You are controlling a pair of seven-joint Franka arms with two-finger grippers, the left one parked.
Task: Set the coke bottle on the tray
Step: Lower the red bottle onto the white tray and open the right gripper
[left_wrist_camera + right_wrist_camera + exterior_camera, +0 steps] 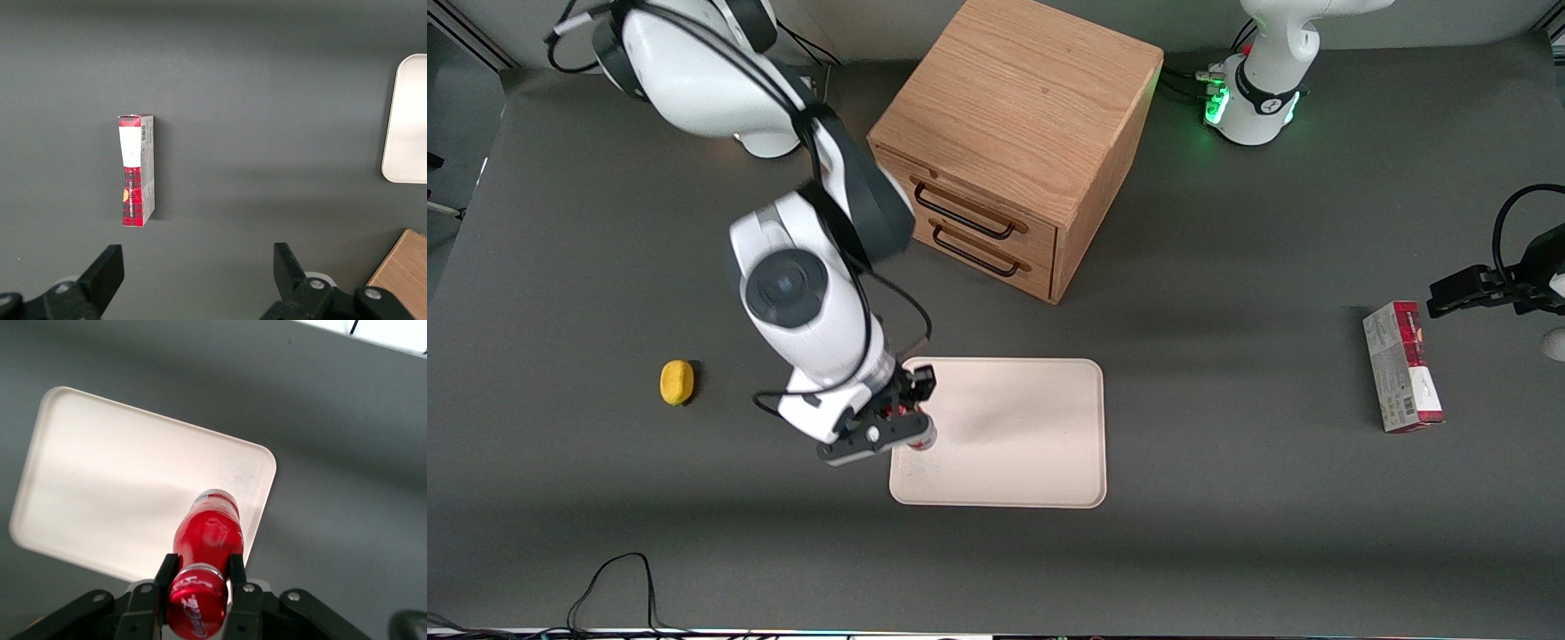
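My right gripper [900, 418] [201, 570] is shut on the coke bottle [207, 537], a small bright red bottle with a red cap, gripped at the neck. It holds the bottle above the cream tray [1023, 427] [113, 487], over the tray's edge toward the working arm's end of the table. In the front view the bottle [918, 433] is mostly hidden under the gripper; only its clear base and a bit of red show. The base does not touch the tray.
A wooden drawer cabinet [1014, 133] stands farther from the front camera than the tray. A yellow lemon-like object [677, 382] lies toward the working arm's end. A red-and-grey carton box [1402, 366] [137, 170] lies toward the parked arm's end.
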